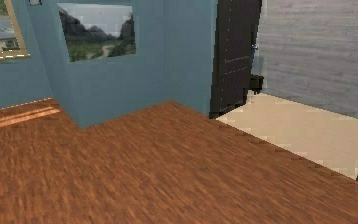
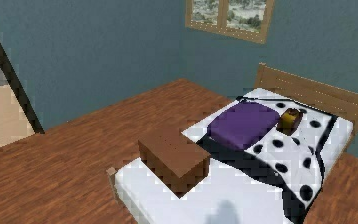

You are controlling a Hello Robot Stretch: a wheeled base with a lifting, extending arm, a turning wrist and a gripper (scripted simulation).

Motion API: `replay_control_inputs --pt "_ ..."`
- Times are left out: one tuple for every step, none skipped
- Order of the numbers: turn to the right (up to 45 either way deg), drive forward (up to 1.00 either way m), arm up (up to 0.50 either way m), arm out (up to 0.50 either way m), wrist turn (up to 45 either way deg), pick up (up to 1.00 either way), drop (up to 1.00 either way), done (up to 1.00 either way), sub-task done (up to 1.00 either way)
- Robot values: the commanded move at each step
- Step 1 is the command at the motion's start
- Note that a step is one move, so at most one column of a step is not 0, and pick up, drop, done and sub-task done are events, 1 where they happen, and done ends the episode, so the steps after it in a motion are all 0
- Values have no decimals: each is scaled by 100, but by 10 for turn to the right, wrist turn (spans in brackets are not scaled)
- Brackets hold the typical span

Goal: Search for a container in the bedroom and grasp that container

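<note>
A brown box-shaped thing [image 2: 173, 162] lies on the near corner of a bed [image 2: 237, 190] in the arm side view. The bed has a white cover with black spots and a wooden headboard [image 2: 317, 92]. A purple cushion [image 2: 244, 123] lies toward the head of the bed. Beside it on the cover stands a small brown and yellow object [image 2: 290, 118], too small to name.
Wood floor [image 1: 137, 170] spreads ahead between blue walls. A landscape picture [image 1: 96, 30] hangs on the wall ahead, with a window [image 1: 2, 30] to its left. A dark door frame [image 1: 235, 55] opens onto a beige floor [image 1: 307, 125]. Another window [image 2: 230, 12] is above the bed.
</note>
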Motion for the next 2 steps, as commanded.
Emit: replay_control_inputs --pt "0 0 0 38 0 0 0 0 0" --pt "0 0 0 0 450 0 0 0 0"
